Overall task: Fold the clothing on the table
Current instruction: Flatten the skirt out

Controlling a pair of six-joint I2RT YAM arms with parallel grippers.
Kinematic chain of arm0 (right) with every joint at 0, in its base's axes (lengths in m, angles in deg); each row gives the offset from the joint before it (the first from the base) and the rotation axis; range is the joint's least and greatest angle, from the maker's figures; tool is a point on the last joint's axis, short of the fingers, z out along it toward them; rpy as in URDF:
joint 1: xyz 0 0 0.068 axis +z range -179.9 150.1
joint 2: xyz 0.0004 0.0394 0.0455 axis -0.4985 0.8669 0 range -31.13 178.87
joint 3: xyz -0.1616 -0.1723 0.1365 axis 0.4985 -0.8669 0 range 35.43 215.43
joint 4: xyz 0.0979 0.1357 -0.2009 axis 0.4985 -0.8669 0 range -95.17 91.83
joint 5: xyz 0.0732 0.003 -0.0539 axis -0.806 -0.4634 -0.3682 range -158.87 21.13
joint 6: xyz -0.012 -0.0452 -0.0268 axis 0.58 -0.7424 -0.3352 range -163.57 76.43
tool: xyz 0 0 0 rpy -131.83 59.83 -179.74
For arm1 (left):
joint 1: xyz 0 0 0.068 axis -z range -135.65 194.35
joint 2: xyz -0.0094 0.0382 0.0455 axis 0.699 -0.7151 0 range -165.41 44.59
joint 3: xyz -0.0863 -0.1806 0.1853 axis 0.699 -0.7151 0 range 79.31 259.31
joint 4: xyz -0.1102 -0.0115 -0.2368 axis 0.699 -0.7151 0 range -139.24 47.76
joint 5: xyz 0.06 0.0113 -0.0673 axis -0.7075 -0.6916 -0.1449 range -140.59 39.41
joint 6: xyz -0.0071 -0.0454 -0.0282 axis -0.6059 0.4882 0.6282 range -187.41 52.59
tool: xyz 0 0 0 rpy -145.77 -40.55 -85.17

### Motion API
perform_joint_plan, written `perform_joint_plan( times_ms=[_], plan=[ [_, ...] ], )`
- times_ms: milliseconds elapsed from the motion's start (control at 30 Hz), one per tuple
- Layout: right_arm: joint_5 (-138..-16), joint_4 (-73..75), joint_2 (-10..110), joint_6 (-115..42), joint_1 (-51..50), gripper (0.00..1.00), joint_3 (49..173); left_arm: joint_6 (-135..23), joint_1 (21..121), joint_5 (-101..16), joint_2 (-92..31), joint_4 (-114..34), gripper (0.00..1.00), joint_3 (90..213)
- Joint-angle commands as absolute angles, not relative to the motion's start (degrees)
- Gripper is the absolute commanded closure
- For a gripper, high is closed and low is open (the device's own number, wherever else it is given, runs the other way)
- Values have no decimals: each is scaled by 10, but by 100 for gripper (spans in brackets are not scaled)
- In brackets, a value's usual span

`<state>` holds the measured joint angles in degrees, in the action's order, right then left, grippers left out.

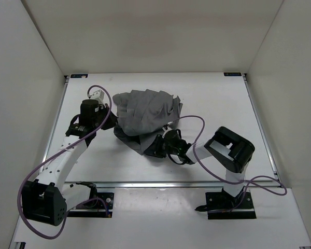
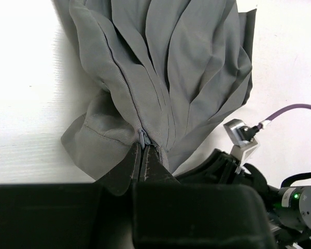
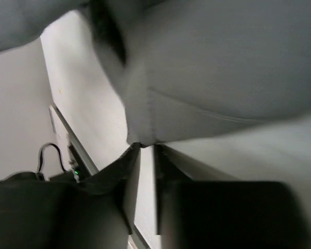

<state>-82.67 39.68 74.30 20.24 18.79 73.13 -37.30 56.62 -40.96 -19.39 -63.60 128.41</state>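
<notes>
The grey pleated clothing (image 1: 145, 114) lies bunched in a heap on the white table (image 1: 212, 98), left of centre. My left gripper (image 1: 113, 126) is at the heap's left edge. In the left wrist view it (image 2: 143, 148) is shut on the clothing (image 2: 171, 67) right at the zipper seam. My right gripper (image 1: 156, 144) lies low at the heap's near edge. In the right wrist view its jaws (image 3: 146, 148) stand a narrow gap apart, with a hem corner of the clothing (image 3: 223, 78) resting at the tips and white table showing between the fingers.
Purple cables (image 1: 197, 124) loop over the table from both arms. The right arm's elbow (image 1: 230, 148) stands to the right of the heap. Metal rails (image 1: 259, 129) edge the table, and white walls (image 1: 20, 78) close in on three sides.
</notes>
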Motion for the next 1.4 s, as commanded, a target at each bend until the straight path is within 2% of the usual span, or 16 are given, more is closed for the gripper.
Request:
perform_joint_plan(
  times_ms=[0,67,167,367,500,600,700,733,767,833,933,1000,1033,1200,1300,1367],
  plan=[
    [-801,447,747,239,160,88,687,-367,561,-400,-169,-617,100,1271],
    [-814,466,748,230,133,100,674,-368,559,-399,-162,-611,100,1263],
    [-863,445,727,173,85,100,685,-366,546,-401,-150,-608,100,1262],
    [-861,301,567,40,-22,100,676,-345,552,-412,-100,-590,100,1246],
    [-901,186,498,-66,-130,100,693,-281,583,-418,-25,-532,100,1150],
    [-922,94,472,-117,-159,100,710,-253,596,-429,24,-502,100,1068],
    [-951,69,467,-130,-171,100,692,-251,602,-415,51,-508,100,1023],
    [-968,68,467,-138,-163,97,688,-246,605,-414,61,-509,100,1009],
    [-979,70,481,-144,-154,88,690,-241,607,-414,76,-510,100,994],
    [-982,86,503,-152,-106,81,701,-234,607,-416,95,-509,100,978],
    [-956,123,548,-120,-71,63,715,-235,597,-417,115,-522,100,969],
    [-942,155,570,-88,-59,59,711,-239,595,-417,118,-528,100,972],
    [-931,166,584,-76,-52,54,715,-243,595,-417,122,-532,100,975],
    [-900,185,640,-37,-39,46,747,-232,598,-414,126,-522,100,960],
    [-935,204,682,-24,-52,46,777,-233,599,-414,124,-516,100,957],
    [-972,212,725,-17,-59,50,794,-235,596,-416,126,-519,100,954]
  ],
)
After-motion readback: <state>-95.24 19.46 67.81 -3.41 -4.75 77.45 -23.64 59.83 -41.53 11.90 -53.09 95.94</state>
